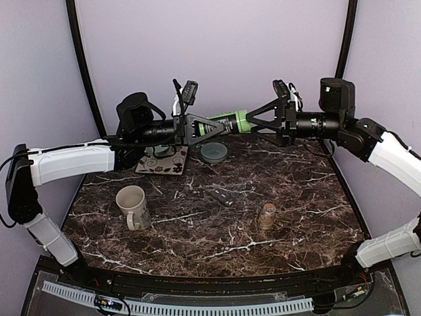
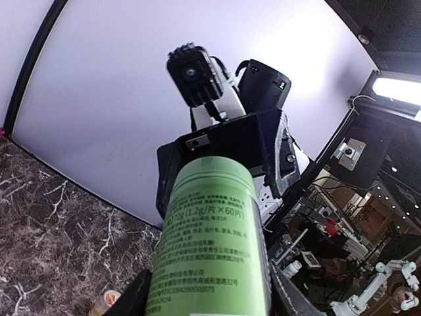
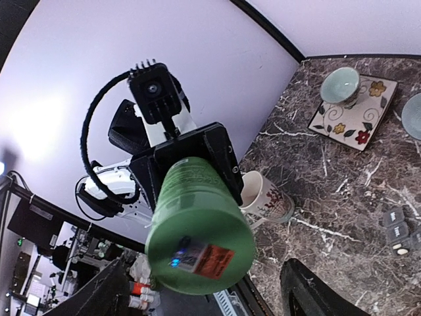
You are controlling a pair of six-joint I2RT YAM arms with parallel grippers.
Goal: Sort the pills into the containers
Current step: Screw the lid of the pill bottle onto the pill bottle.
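Left arm [image 1: 72, 163]: stretched out level from the left, well above the dark marbled surface [image 1: 296, 178], wrist pointing right. Right arm [image 1: 388, 148]: mirrored from the right, equally level, wrist pointing left, tip to tip with the other over the back of the surface.

Left pincer [image 1: 220, 125]: clamped on the green bottle [image 1: 235, 121], gripped lying sideways in the air, far end toward the opposite wrist. Right pincer [image 1: 250, 121]: fingers [image 3: 316, 293] spread wide on either side of the bottle's stickered end, clear of it in the right wrist view.

Below, on the surface: cream mug [image 1: 133, 206] near left; flowered tile [image 1: 162, 160] at the back, teal bowl [image 1: 214, 153] just beside it; blister pack [image 1: 223, 196] mid-surface; small amber vial [image 1: 267, 215] upright to its right.
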